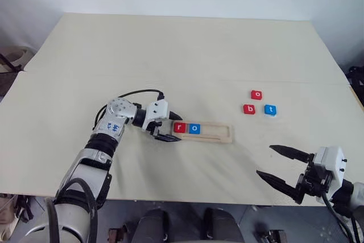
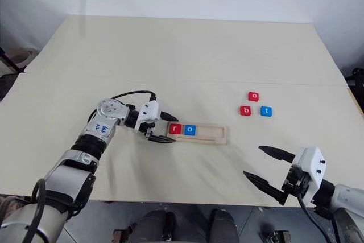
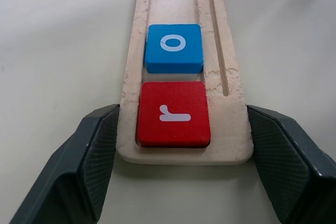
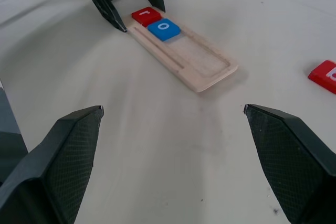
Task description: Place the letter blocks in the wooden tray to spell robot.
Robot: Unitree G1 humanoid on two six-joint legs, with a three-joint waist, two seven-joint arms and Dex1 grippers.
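The wooden tray lies lengthwise in the middle of the table. In its left end sit a red r block and, right of it, a blue o block. My left gripper is closed on that end, one finger on either side of the tray against its edges, holding it. Off to the tray's right and farther back, a red o block, a red b block and a blue t block lie loose on the table. My right gripper stands open and empty near the front right edge.
The pale table stretches wide behind and to the left of the tray, with a seam running across it. Its front edge lies just below my right gripper. The right part of the tray's recess is bare.
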